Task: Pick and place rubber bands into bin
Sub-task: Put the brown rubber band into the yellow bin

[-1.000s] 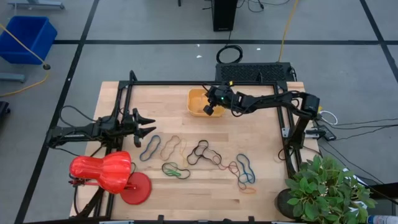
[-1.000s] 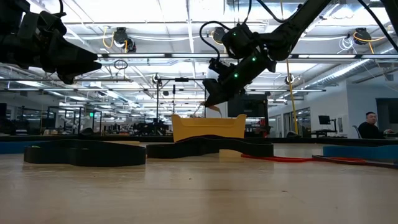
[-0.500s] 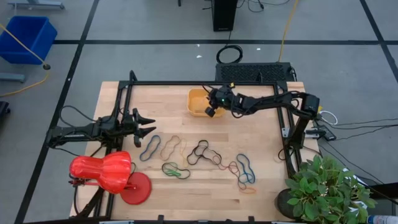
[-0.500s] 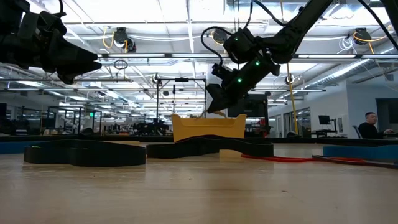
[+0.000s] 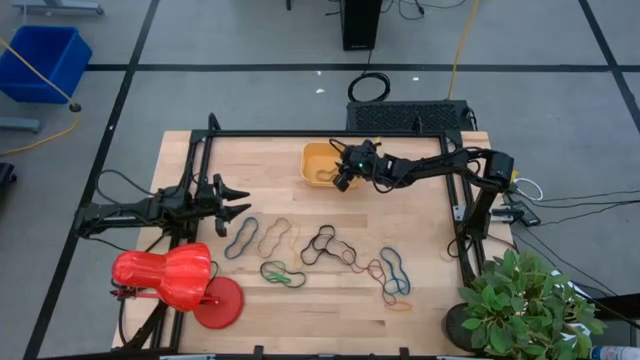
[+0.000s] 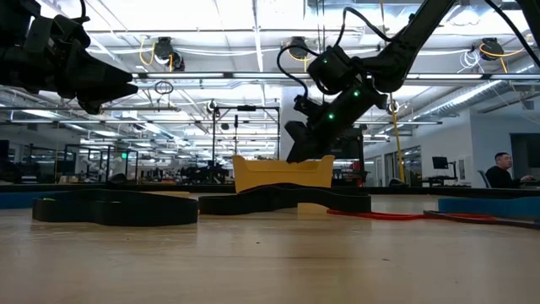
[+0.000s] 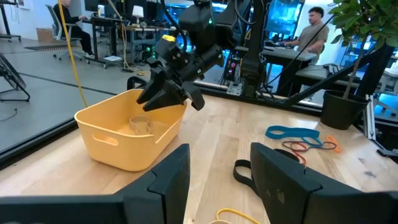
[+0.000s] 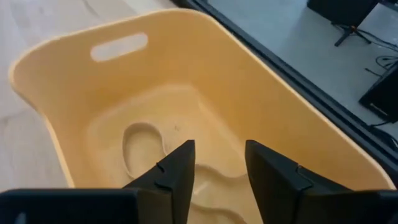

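The right gripper (image 5: 341, 177) hung apart over the bin (image 5: 312, 156), empty; remaining rubber bands (image 5: 330, 246) lay well toward the table's near side, away from its fingers

One bin (image 5: 318, 163); two arms; one red lamp (image 5: 165, 277); one plant (image 5: 525, 300).

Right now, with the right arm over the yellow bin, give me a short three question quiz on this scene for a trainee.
1. True or false: the right gripper hangs over the bin with its jaws apart.
2. What lies on the bin's floor? A) a tan rubber band B) a red cup C) nothing
3. Fill in: the left gripper waits near the table's ____ edge, jaws open.

Key: 1 true; 2 A; 3 left.
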